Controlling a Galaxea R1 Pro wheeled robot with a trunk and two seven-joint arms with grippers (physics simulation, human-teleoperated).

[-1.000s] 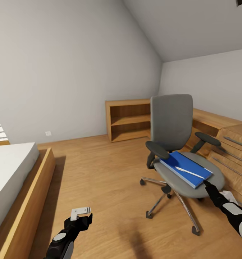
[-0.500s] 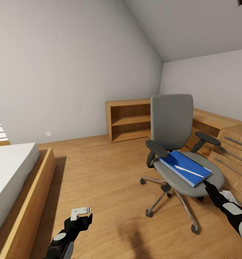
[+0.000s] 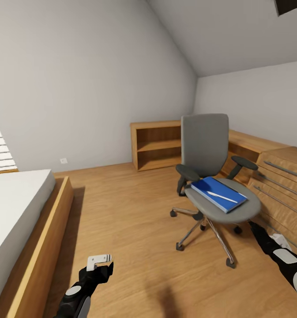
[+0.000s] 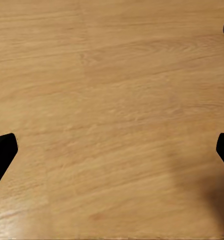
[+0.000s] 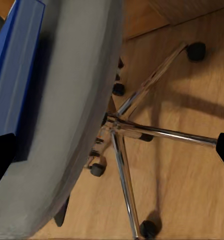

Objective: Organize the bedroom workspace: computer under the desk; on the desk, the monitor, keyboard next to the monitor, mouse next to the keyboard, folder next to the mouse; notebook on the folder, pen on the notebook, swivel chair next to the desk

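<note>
The grey swivel chair stands on the wooden floor right of the room's middle. The blue folder lies flat on its seat, and the white pen rests on the folder. From the right wrist view I look at the folder's edge, the seat's top and rim and the metal star base. My right gripper is open, low beside the seat's near rim and apart from it. My left gripper hangs open over bare floor. The desk, computer, monitor, keyboard, mouse and notebook are out of view.
A bed with a wooden frame fills the left side. A low open wooden shelf unit stands against the far wall. A light wooden drawer chest stands just right of the chair. Open floor lies between bed and chair.
The whole view has shifted, so the camera moved: the chair now appears slightly further away and its seat rim is further from my right gripper. Both grippers stay open.
</note>
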